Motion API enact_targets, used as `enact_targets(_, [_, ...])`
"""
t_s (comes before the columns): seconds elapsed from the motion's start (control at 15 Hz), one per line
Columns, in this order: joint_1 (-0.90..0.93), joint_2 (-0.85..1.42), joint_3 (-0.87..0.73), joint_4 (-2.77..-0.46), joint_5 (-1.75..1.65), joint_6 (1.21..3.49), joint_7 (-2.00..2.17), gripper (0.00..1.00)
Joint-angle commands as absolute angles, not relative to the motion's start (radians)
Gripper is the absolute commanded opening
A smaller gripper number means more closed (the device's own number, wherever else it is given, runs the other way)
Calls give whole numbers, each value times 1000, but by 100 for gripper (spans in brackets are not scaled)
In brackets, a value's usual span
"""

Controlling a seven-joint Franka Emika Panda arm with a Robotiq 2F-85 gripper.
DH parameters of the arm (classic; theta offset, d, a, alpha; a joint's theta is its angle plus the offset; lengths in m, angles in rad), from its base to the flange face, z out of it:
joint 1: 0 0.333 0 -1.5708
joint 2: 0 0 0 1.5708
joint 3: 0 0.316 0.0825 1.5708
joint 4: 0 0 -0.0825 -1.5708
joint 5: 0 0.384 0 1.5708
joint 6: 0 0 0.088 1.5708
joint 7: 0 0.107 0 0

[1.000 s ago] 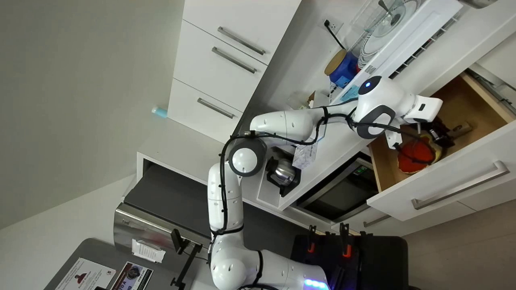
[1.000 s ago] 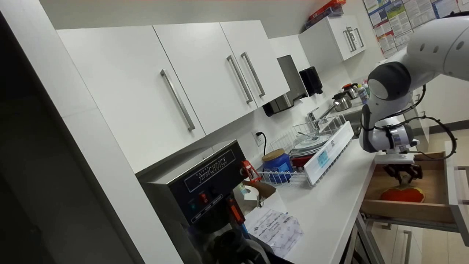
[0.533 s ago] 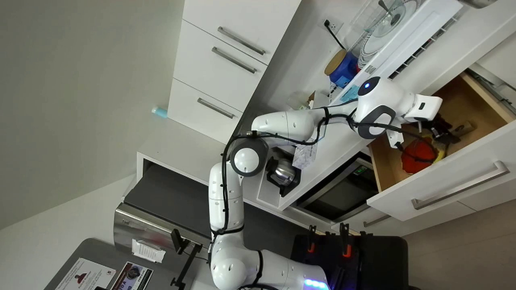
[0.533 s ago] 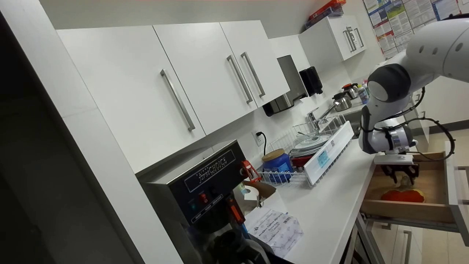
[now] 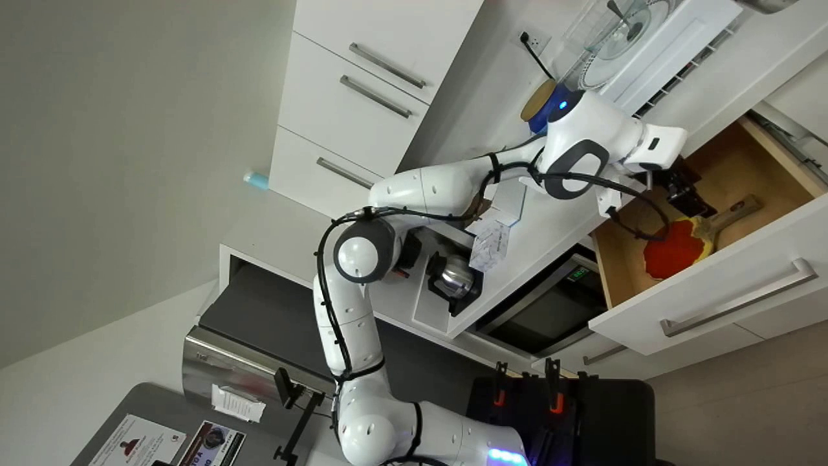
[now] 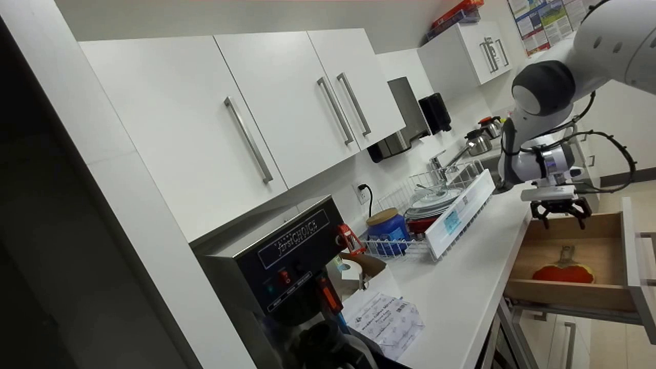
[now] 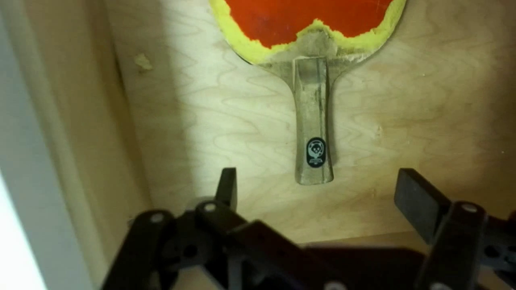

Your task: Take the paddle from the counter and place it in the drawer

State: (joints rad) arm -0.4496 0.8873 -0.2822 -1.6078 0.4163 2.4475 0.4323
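At lower right in an exterior view, the drawer (image 6: 569,294) is standing open; the end effector (image 6: 564,224) is lifting clear above it, spread wide and gripping nothing. The paddle (image 7: 312,76) is lying on the drawer's floor (its face running past the wrist view's top edge), so the placing is looking finished.

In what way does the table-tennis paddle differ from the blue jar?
The table-tennis paddle is flat and mainly red, with a ragged yellow border; the blue jar is bulky, with a tan lid. The paddle lies inside the open drawer; the jar stands higher, over the counter. The paddle has a slim handle; the jar shows none. Neither touches the pincer, which hangs open.
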Motion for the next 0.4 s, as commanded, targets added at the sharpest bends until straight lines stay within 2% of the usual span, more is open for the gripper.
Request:
enact_targets(0.0, [-424,741,-314,-1719,382,2340,454,100])
enact_targets(0.33, [-405,666,-326,-1757,360,2259,469,100])
